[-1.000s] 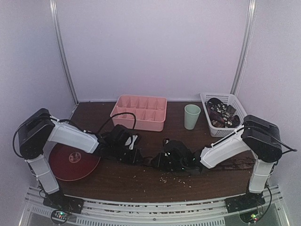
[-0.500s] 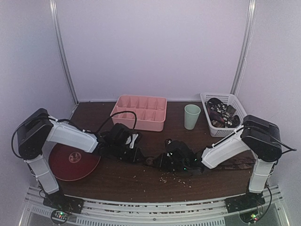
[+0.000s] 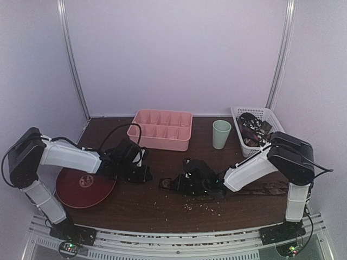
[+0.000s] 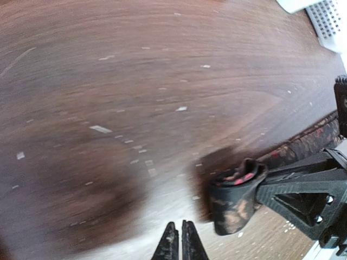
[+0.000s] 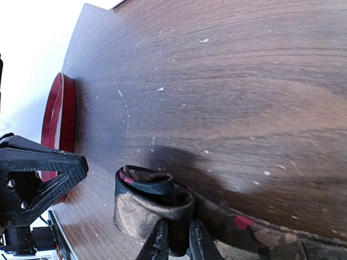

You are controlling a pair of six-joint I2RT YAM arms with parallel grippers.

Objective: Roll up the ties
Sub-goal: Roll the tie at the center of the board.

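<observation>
A dark brown tie with tan and red patches lies along the table, its flat length (image 3: 265, 189) running right under my right arm. Its left end is curled into a small loose coil (image 5: 142, 208), which also shows in the left wrist view as the coil (image 4: 234, 199). My right gripper (image 5: 178, 245) is shut on the coil's wall, one finger inside the loop and one outside. My left gripper (image 4: 180, 241) is shut and empty, a short way left of the coil, and from above the left gripper (image 3: 145, 174) stands apart from the right gripper (image 3: 173, 186).
A white basket (image 3: 270, 115) at the back right holds more ties (image 3: 252, 130). A green cup (image 3: 221, 134) and a pink divided tray (image 3: 161, 129) stand at the back. A red plate (image 3: 84, 186) lies at the left. Pale crumbs dot the wood.
My left gripper has drawn back to the left, away from the tie's end, and closed. My right gripper has shifted slightly left with the coil in it.
</observation>
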